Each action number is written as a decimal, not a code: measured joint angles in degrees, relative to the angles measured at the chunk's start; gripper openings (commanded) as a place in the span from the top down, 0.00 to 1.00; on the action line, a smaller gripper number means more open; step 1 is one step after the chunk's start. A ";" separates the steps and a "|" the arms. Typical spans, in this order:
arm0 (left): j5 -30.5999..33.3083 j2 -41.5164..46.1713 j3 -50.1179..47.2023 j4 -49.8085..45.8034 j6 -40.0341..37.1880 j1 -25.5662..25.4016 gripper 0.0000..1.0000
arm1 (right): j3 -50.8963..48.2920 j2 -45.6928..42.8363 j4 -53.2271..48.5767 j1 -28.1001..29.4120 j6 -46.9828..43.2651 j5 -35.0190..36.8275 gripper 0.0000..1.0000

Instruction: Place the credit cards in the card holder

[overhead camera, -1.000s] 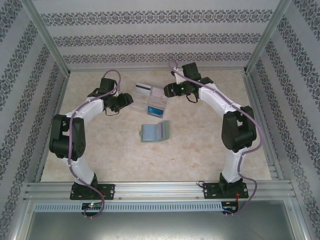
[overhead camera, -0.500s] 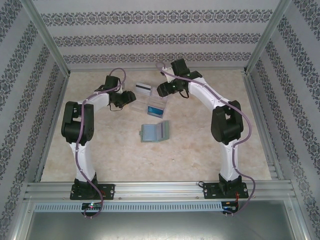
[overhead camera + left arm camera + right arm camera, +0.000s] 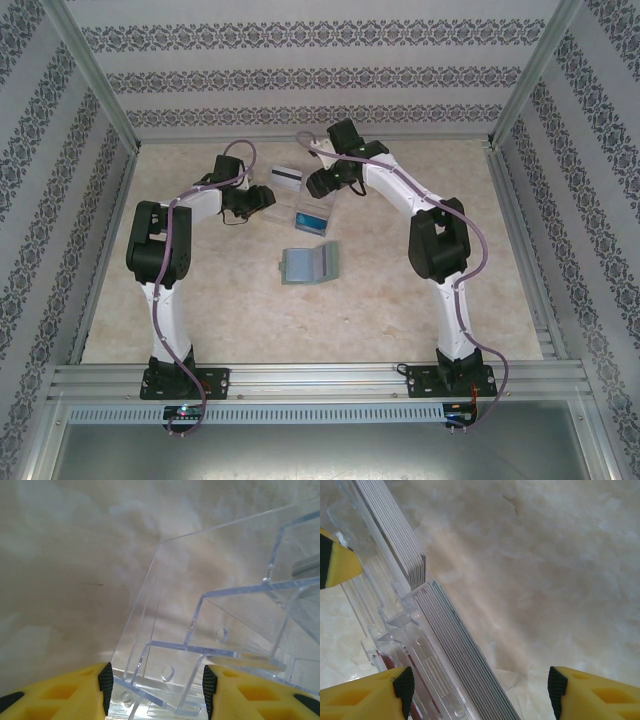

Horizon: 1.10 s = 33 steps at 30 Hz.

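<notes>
Left pincer [image 3: 157, 694]: fingers apart, w/ a corner of the clear tray [image 3: 146, 596] btwn them. Pads sit right by its walls; can't tell if they press on it.

Right pincer [image 3: 479, 686]: fingers wide apart, gripping nothing, straddling the tray's other side. A stack of credit cards [image 3: 456, 647] stands on edge in a compartment just beside one finger. The other finger is well off over bare surface [image 3: 560, 555]. A 2nd stack stands on edge in the next compartment, beyond the 1st.

Top view: tray sits toward the far edge, approx mid-width, w/ a pincer at each side. A white-grey card w/ black stripe is at its far-left end; blue shows at its near end.

Card holder [image 3: 305, 266] lies apart from the tray on the near side, approx centre, one flap raised on its right.

Open surface runs left & right of the holder and on to the near edge. Patterned walls [image 3: 320, 75] close the far, left & right edges.
</notes>
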<state>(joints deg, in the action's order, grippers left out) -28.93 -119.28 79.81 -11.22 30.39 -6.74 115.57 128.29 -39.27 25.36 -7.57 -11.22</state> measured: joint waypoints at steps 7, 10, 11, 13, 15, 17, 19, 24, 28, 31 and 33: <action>-0.48 0.00 -1.55 1.95 0.04 0.00 0.48 | 0.48 1.01 -0.96 0.02 -0.37 2.89 0.29; -0.94 0.02 -2.32 3.32 0.04 0.00 0.48 | 0.87 1.09 -1.05 0.00 -0.35 3.74 0.30; -1.05 0.02 -2.38 3.58 0.02 0.00 0.48 | 0.96 1.09 -1.03 -0.02 -0.35 3.89 0.30; -1.07 0.02 -2.49 3.82 0.02 0.00 0.48 | 0.96 1.09 -1.01 -0.04 -0.33 3.98 0.31; -1.09 0.02 -2.62 4.09 0.04 0.00 0.48 | 0.96 1.09 -1.03 -0.13 -0.28 3.96 0.32; -1.14 0.02 -2.73 4.31 0.04 0.00 0.48 | 0.98 1.09 -1.03 -0.13 -0.24 3.96 0.33; -1.27 0.02 -2.80 4.44 0.04 0.00 0.48 | 0.98 1.09 -1.03 -0.13 -0.15 3.93 0.34; -1.33 0.02 -2.82 4.48 0.04 0.00 0.48 | 0.98 1.09 -1.01 -0.24 0.09 3.67 0.38; -1.53 0.02 -2.82 4.48 0.04 -0.02 0.48 | 0.98 1.07 -0.87 -0.52 0.33 2.91 0.39; -1.55 0.02 -2.82 4.48 0.02 -0.04 0.48 | 0.98 1.03 -0.81 -0.81 0.55 2.56 0.39; -1.57 0.02 -2.82 4.48 0.04 -0.04 0.48 | 0.98 0.92 -0.76 -0.87 0.79 2.36 0.39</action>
<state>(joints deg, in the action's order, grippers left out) -30.50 -119.26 76.99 -6.74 30.44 -6.79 116.55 129.21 -40.03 24.49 -6.79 -8.86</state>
